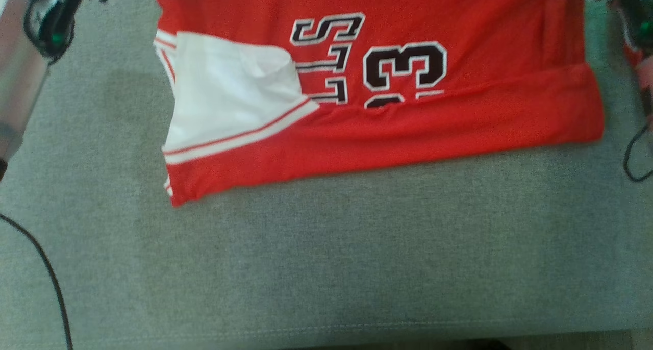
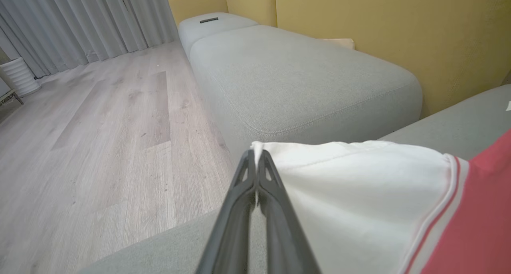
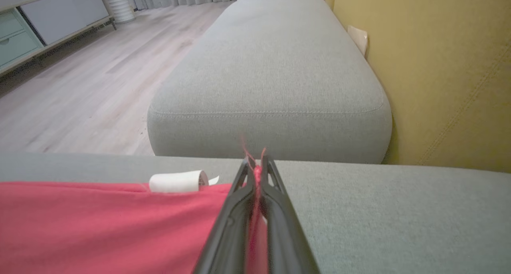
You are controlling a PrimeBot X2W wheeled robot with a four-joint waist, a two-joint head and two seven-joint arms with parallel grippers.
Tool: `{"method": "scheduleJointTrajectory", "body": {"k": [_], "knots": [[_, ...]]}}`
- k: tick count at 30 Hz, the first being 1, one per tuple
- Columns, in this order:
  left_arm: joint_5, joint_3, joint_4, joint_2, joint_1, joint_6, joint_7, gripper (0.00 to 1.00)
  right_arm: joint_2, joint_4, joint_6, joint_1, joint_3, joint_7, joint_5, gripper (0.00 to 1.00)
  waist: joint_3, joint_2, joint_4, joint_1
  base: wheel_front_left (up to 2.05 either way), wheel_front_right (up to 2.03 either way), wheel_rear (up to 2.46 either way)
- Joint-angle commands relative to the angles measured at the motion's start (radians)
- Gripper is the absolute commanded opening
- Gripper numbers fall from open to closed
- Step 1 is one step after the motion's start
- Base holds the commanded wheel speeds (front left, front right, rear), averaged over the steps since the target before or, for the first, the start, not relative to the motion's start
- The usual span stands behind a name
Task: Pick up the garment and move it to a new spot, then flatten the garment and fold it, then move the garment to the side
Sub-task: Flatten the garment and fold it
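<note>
**Grey seat cushion point(image 1: 326, 263) bare in front, jersey point(image 1: 459, 44) part-folded, both ends pinched**

Head view: the seat cushion runs bare along the near edge. Beyond it the red jersey lies spread on that same cushion. Its near hem is turned up in a long band that covers the lower part of the black number. A white panel with red-and-white trim lies over the jersey's left end. Judging by this, the move to a fresh spot and the flattening look done, and a first fold appears to be in. Further folds and the shift to the side remain.

Left wrist view: the left gripper point(image 2: 255, 158) has its two dark fingers pressed together on the edge of the jersey's white panel, which stretches away to the right toward the red cloth. Past the tips are a neighbouring cushion point(image 2: 303, 78), a yellow backrest point(image 2: 399, 34) and a wooden floor point(image 2: 100, 138).

Right wrist view: the right gripper point(image 3: 255, 164) is clamped on red cloth, a tuft of which pokes out between the tips. The jersey spreads to the left over the seat cushion. A small white roll point(image 3: 177, 181) lies at the cloth's far edge; what it is I cannot tell. As for containers, a cabinet point(image 3: 60, 16) stands across the floor with its drawers closed, so their contents are hidden.
</note>
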Motion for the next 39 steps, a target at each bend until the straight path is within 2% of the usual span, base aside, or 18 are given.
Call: {"method": "scheduleJointTrajectory", "body": {"k": [1,7,12,16,21,27,32,39], "knots": [[0.02,0.059,-0.007,0.03,-0.075,0.004,-0.012,0.0,0.011,-0.016,-0.001,-0.048,0.009,-0.031,0.015,0.0,0.005,0.0,0.005,-0.0002,0.0,0.0,0.0],[0.089,0.114,-0.049,0.01,-0.038,-0.007,-0.012,0.0,-0.009,0.011,-0.001,-0.06,0.064,-0.102,0.057,0.0,-0.005,0.0,0.018,-0.0002,0.0,0.0,0.0],[0.136,0.132,-0.107,0.019,0.057,-0.027,-0.012,0.0,-0.061,0.003,-0.001,0.004,0.113,-0.129,0.135,0.0,-0.045,0.0,0.037,-0.0002,0.0,0.0,0.0],[0.14,0.127,-0.16,0.042,0.145,-0.041,-0.012,0.0,-0.117,-0.052,-0.001,0.091,0.189,-0.1,0.213,0.0,-0.082,0.0,0.05,-0.0002,0.0,0.0,0.0],[0.128,0.074,-0.218,0.082,0.224,-0.049,-0.005,0.0,-0.192,-0.122,-0.001,0.175,0.254,-0.066,0.289,0.0,-0.12,0.0,0.061,-0.0002,0.0,0.0,0.0],[0.044,-0.042,-0.368,0.149,0.336,-0.051,0.088,0.0,-0.307,-0.193,-0.001,0.272,0.341,0.019,0.369,0.0,-0.165,0.0,0.074,-0.0002,0.0,0.0,0.0],[-0.026,-0.115,-0.468,0.212,0.394,-0.051,0.151,0.0,-0.371,-0.234,-0.001,0.324,0.402,0.128,0.43,0.0,-0.181,0.0,0.073,-0.0002,0.0,0.0,0.0],[-0.108,-0.173,-0.55,0.27,0.416,-0.051,0.217,0.0,-0.433,-0.29,-0.001,0.366,0.476,0.219,0.47,0.0,-0.192,0.0,0.071,-0.0002,0.0,0.0,0.0]]}}
